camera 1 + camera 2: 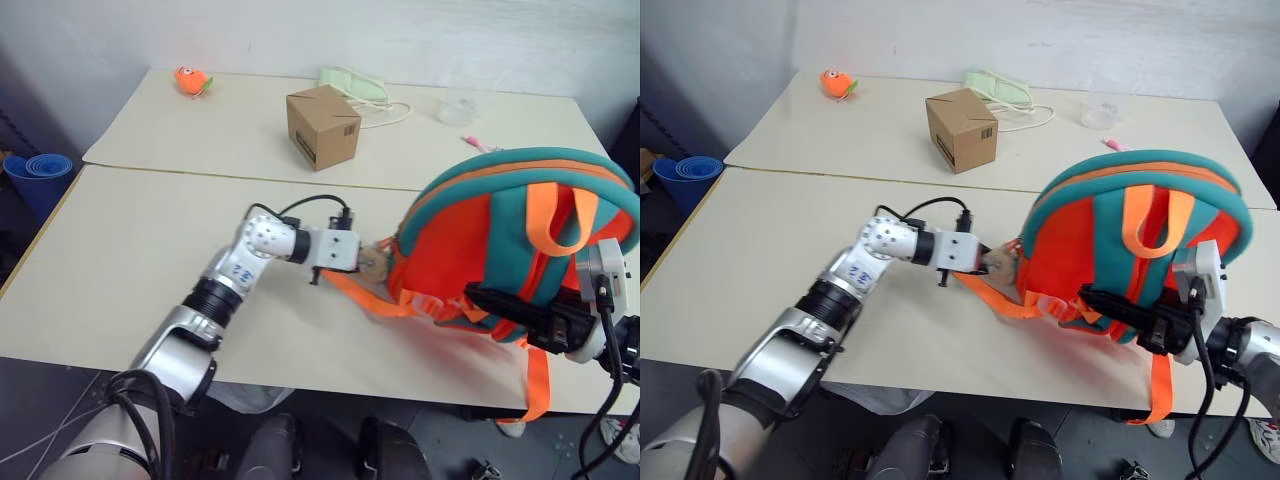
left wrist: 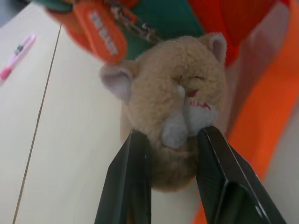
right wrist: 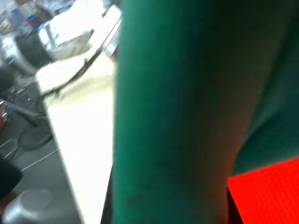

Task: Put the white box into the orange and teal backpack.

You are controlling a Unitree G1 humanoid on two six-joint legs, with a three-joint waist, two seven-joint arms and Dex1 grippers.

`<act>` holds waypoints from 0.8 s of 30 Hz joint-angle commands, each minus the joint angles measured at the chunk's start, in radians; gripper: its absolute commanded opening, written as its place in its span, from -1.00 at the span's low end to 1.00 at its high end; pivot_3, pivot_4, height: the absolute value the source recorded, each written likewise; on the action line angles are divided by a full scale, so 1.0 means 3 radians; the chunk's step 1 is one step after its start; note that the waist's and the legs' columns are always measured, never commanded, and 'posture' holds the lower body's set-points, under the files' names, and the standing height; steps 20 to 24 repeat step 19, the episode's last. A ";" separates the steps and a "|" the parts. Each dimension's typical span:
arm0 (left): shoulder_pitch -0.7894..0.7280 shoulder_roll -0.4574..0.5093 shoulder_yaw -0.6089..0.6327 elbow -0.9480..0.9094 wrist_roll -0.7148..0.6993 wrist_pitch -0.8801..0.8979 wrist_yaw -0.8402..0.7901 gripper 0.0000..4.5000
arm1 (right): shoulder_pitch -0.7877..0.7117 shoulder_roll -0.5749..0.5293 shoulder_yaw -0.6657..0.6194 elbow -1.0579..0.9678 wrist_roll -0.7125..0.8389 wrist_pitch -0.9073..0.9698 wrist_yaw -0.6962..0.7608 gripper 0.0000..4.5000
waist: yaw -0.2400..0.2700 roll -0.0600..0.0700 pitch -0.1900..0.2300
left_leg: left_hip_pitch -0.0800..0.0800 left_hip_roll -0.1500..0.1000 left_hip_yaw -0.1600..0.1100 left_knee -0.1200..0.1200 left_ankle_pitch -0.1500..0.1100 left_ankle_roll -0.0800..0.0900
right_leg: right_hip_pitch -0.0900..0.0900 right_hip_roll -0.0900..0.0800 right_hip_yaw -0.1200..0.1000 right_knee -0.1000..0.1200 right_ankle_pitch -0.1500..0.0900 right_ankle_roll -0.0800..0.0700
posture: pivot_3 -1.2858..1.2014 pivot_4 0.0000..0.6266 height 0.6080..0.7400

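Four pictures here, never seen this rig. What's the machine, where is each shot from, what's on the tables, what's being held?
It is a two-armed humanoid robot. Two pictures come from its head, looking down over the arms; the other two come from cameras on its wrists.

On the near table stands the orange and teal backpack. The far table holds a brown cardboard box, an orange toy, a pale green cloth and a clear cup.

The left end effector is closed on the tan plush animal attached to the backpack. The right end effector is shut and lies against the backpack's strap side; what it grips is unclear.
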 commanded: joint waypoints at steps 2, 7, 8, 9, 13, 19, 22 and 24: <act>0.0072 0.0080 0.0309 -0.0222 -0.0384 0.0565 -0.0212 -0.20 | 0.0048 -0.0137 -0.0132 0.0206 -0.0042 0.0056 0.0165 -0.69 | -0.0016 0.0000 0.0000 | 0.0000 0.0002 0.0000 0.0000 0.0000 0.0000 | 0.0000 0.0001 -0.0002 0.0001 0.0000 0.0000 | 0.03 -0.52 1.00; 0.0437 0.0807 0.0992 -0.0797 -0.1217 0.1730 -0.0821 0.55 | 0.0596 -0.0557 -0.1119 0.0551 0.0032 0.0272 0.0919 0.06 | -0.0109 0.0007 -0.0001 | -0.0001 0.0005 0.0000 -0.0003 -0.0002 -0.0003 | -0.0002 0.0004 -0.0006 -0.0001 -0.0002 -0.0003 | 0.03 -0.52 1.00; 0.0477 0.0902 0.1072 -0.0864 -0.1312 0.1876 -0.0856 0.66 | 0.0674 -0.0606 -0.1252 0.0606 0.0022 0.0298 0.1017 0.18 | -0.0130 0.0007 -0.0001 | 0.0000 0.0005 0.0000 -0.0003 -0.0002 -0.0003 | -0.0001 0.0005 -0.0006 0.0000 -0.0002 -0.0002 | 0.03 -0.52 1.00; 0.0496 0.1020 0.1248 -0.0940 -0.1510 0.2142 -0.0895 0.79 | 0.0799 -0.0666 -0.1472 0.0710 0.0009 0.0363 0.1163 0.32 | -0.0139 0.0007 -0.0001 | 0.0002 0.0005 0.0000 -0.0003 -0.0002 -0.0003 | 0.0002 0.0005 -0.0006 0.0000 -0.0002 -0.0002 | 0.03 -0.52 1.00; 0.0387 0.1754 0.2054 -0.1216 -0.2363 0.3377 -0.1104 1.00 | 0.1288 -0.0935 -0.2393 0.1524 -0.0393 0.0350 0.1614 0.95 | -0.0147 0.0004 0.0001 | 0.0001 0.0004 -0.0005 -0.0001 -0.0005 0.0001 | 0.0004 0.0003 -0.0004 0.0000 -0.0001 -0.0001 | 0.03 -0.52 1.00; 0.0758 0.1913 0.2115 -0.1743 -0.2390 0.3233 -0.0978 1.00 | 0.0849 -0.0913 -0.2466 0.2243 -0.0584 0.0103 0.1238 0.98 | -0.0147 0.0008 -0.0006 | 0.0030 0.0000 0.0002 -0.0006 -0.0025 -0.0014 | 0.0027 -0.0001 0.0003 -0.0012 -0.0001 -0.0001 | 0.03 -0.52 1.00; 0.0758 0.1913 0.2115 -0.1743 -0.2390 0.3233 -0.0978 1.00 | 0.0849 -0.0913 -0.2466 0.2243 -0.0584 0.0103 0.1238 0.98 | -0.0147 0.0008 -0.0006 | 0.0030 0.0000 0.0002 -0.0006 -0.0025 -0.0014 | 0.0027 -0.0001 0.0003 -0.0012 -0.0001 -0.0001 | 0.03 -0.52 1.00; 0.0758 0.1913 0.2115 -0.1743 -0.2390 0.3233 -0.0978 1.00 | 0.0849 -0.0913 -0.2466 0.2243 -0.0584 0.0103 0.1238 0.98 | -0.0147 0.0008 -0.0006 | 0.0030 0.0000 0.0002 -0.0006 -0.0025 -0.0014 | 0.0027 -0.0001 0.0003 -0.0012 -0.0001 -0.0001 | 0.03 -0.52 1.00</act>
